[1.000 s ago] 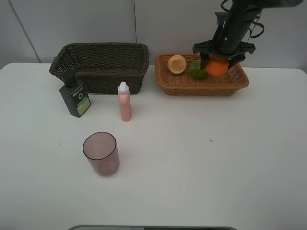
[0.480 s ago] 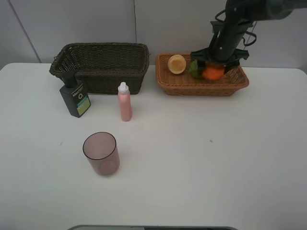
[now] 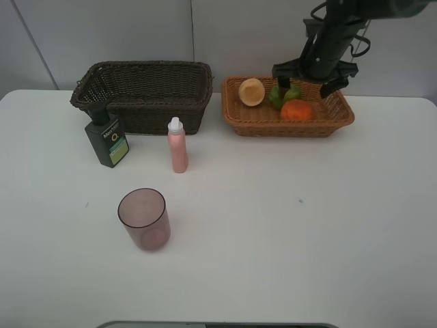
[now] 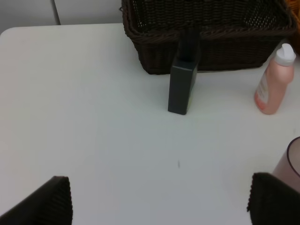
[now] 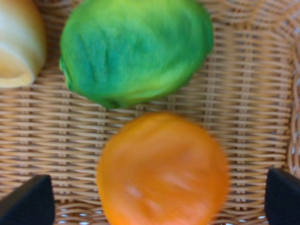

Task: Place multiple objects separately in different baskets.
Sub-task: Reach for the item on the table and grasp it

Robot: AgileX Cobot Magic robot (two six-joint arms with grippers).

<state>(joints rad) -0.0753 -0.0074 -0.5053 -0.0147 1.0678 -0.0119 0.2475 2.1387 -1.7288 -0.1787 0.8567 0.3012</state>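
The orange fruit lies in the light tan basket, next to the green round fruit and the peach-like fruit. My right gripper is open above the tan basket, just over the fruits. In the right wrist view the orange fruit lies free between the open fingertips, with the green fruit beside it. The dark brown basket holds nothing that shows. The dark green pump bottle, pink bottle and mauve cup stand on the table. My left gripper is open, short of the pump bottle.
The white table extends to the front and right of the standing items. A grey wall rises just behind both baskets. The left wrist view also shows the pink bottle and the cup's rim at one side.
My right gripper lowered the orange fruit into the tan basket, opened and let it go, then rose slightly. The fruit now rests on the basket floor. The left side is unchanged.
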